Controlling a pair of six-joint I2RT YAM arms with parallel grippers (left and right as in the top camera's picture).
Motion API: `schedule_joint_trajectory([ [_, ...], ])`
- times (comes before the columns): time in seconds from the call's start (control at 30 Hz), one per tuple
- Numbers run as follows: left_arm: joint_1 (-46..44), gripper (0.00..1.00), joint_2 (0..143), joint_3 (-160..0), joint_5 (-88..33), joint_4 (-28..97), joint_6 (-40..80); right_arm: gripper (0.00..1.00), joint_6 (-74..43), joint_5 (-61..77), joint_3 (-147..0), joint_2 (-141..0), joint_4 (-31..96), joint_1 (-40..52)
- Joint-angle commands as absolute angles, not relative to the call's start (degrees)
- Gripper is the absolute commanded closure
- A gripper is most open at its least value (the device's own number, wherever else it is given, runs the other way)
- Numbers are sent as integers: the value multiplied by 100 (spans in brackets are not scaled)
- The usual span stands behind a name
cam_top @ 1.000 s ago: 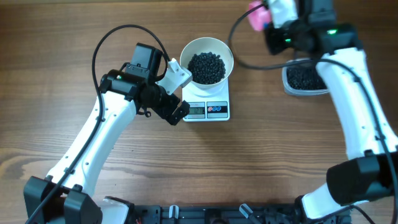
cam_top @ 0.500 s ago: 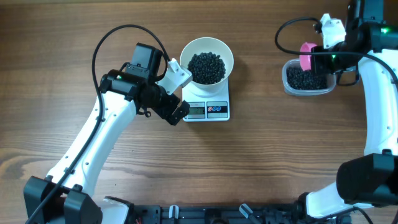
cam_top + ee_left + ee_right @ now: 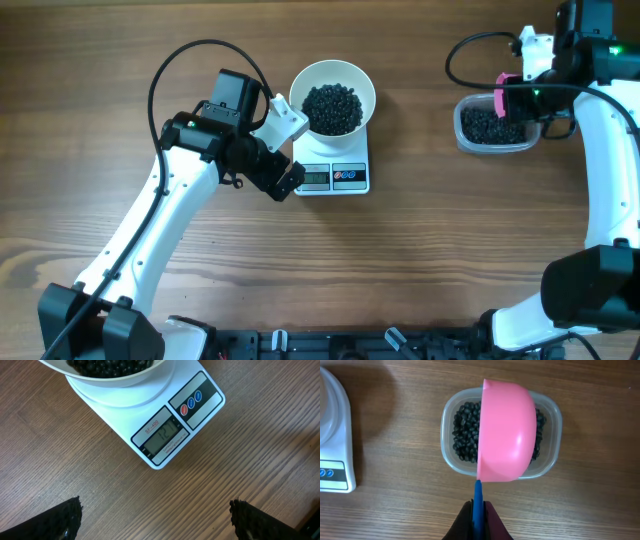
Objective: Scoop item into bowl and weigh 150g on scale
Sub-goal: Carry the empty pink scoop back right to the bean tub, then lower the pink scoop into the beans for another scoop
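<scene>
Beans (image 3: 332, 108) sit in two spots right now: a dark heap fills the middle of the bowl (image 3: 333, 70), and more of them lie in the clear tub (image 3: 451, 462) over on the right side of the desk (image 3: 450, 250). The bowl sits on top of the scale (image 3: 350, 180), covering its far part, with the display (image 3: 164, 435) and three round buttons poking out at the front. From the left wrist view the display looks like it reads 121, though the digits are small, so don't hold me to that. The left hand (image 3: 298, 150) hangs just beside the scale's left edge, spread as wide as it goes and holding nothing; in its own camera the two dark fingertips (image 3: 65, 520) sit at the bottom corners with only bare wood between them. The right hand (image 3: 478, 522) is squeezed tight on the thin blue handle (image 3: 478, 500) of the pink scoop (image 3: 506, 435). The scoop is over the tub with its rounded back facing the wrist camera, hiding the middle of the tub so beans only show on either side of it. I can't tell whether the scoop is touching the beans or just hovering over them. Tub and scale sit well apart.
</scene>
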State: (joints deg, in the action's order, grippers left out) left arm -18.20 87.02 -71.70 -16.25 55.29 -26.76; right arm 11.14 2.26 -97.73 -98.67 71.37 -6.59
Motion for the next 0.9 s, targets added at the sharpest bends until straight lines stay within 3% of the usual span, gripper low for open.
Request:
schedule_joint_trajectory([
  [0.0,-1787,0,8735,-7212,-1710,5531,-2766,96,1199,5,-9725,-9802,7155,-683],
  [0.87,-1787,0,8735,-7212,-1708,5531,-2766,96,1850,-1245,-8482,-9804,6278,-683],
])
